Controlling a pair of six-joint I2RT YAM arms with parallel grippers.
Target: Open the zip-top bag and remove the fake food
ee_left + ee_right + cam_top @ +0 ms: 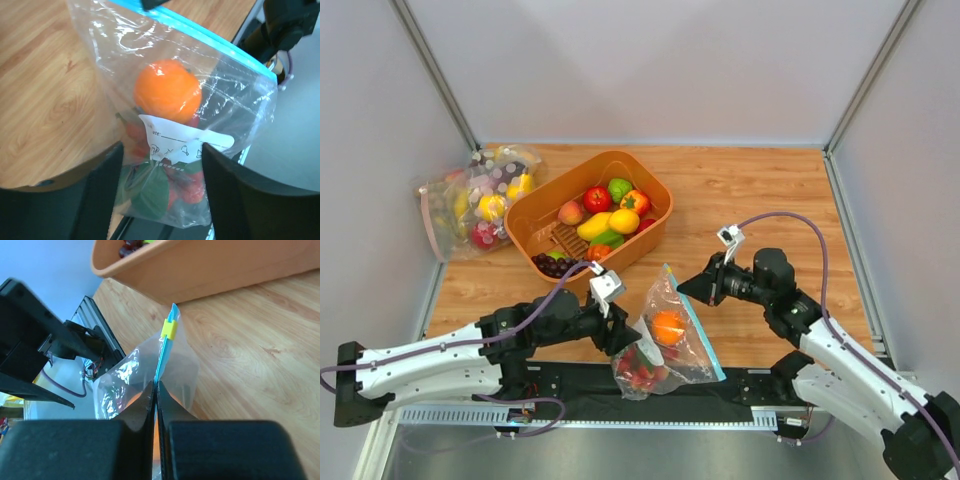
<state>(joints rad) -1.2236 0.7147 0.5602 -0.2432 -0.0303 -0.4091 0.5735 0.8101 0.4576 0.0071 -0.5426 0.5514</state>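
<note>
Right pincer: pinching zip-top bag strip, worktop 6 o'clock. Left pincer: straddles fake food, not clamping. Risk: thin strip slips free, bag drops unopened.

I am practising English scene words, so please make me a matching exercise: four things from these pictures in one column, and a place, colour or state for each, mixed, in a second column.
1 orange
2 grapes
3 slider
4 right gripper

A in the basket
B shut on the bag's strip
C yellow
D inside the bag

Pairs: 1-D, 2-A, 3-C, 4-B.
</note>
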